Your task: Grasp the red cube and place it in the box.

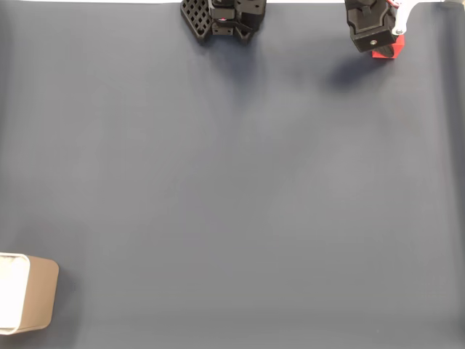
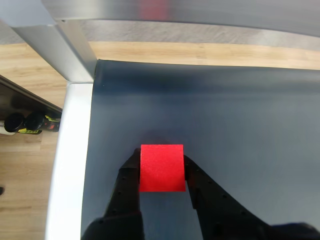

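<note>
**A:** Fixed view first: the claw (image 1: 383, 45) is up at the top edge of the dark tabletop (image 1: 232, 189), red cube (image 1: 386, 50) peeking out underneath it. The box (image 1: 29, 302) sits well apart from the claw, way off at the lower-left corner.

**B:** Yeah, long haul. I'd guess the risk is the cube slipping out mid-swing if the pinch is only on its lower edges, or clipping the box wall on the drop.

**A:** Wrist view: claw (image 2: 162, 172) is pinching the red cube (image 2: 161, 167), one black finger against each side. The cube's matte, bright red, plain faces, sitting square between the fingers (image 2: 129, 180).
</note>
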Controlling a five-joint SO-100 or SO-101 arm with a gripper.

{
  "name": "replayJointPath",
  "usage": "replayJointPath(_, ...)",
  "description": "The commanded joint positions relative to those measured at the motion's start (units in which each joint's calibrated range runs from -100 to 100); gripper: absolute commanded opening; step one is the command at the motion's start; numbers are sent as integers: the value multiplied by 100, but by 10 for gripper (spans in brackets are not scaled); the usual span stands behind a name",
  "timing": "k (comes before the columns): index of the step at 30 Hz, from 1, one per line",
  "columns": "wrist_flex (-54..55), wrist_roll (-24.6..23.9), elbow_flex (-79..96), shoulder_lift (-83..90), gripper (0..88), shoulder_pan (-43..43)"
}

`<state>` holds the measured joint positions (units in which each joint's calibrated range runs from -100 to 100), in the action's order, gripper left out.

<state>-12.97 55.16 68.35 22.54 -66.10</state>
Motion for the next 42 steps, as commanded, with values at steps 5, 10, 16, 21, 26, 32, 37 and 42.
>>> replayJointPath(5, -1064, -147, -914, 589, 0, 232)
replayJointPath(10, -1629, -59, -1452, 901, 0, 821)
replayJointPath(16, -1867, 147, -1881, 1083, 0, 1645)
replayJointPath(21, -2203, 190, -2255, 1213, 0, 2235)
replayJointPath(26, -2400, 190, -2620, 1334, 0, 2767)
replayJointPath(32, -2638, 98, -3140, 1386, 0, 3371)
replayJointPath(37, -2646, 10, -3551, 1247, 0, 3890)
replayJointPath(42, -2777, -103, -4135, 987, 0, 4436)
